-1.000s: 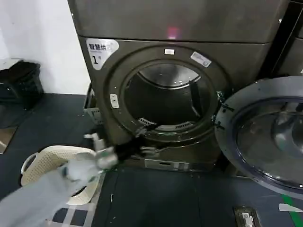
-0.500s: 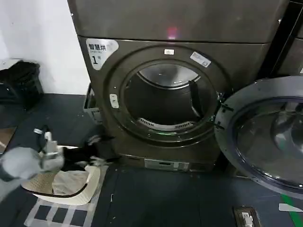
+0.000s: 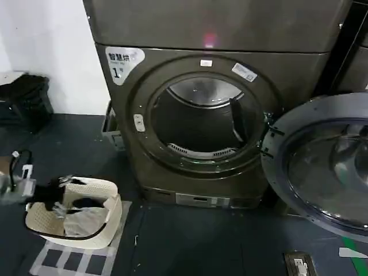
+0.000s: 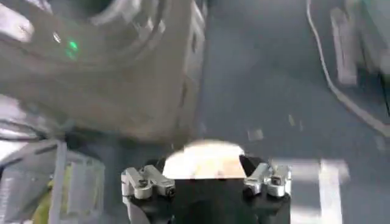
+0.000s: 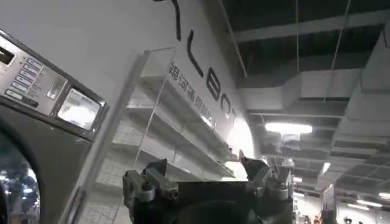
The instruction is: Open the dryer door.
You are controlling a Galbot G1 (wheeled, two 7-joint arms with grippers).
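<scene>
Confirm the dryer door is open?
Open. The dryer door is swung wide to the right of the dryer, inner side showing, and the round drum opening is fully exposed.

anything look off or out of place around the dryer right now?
Nothing stands out as damaged or spilled. The dryer door hangs swung wide open to the right of the dryer, leaving the drum opening exposed. The left gripper sits low over the laundry basket on the floor, well clear of the machine.

The dark floor (image 3: 190, 241) carries the dryer (image 3: 201, 115) and a basket (image 3: 75, 213) (cream, perforated).
</scene>
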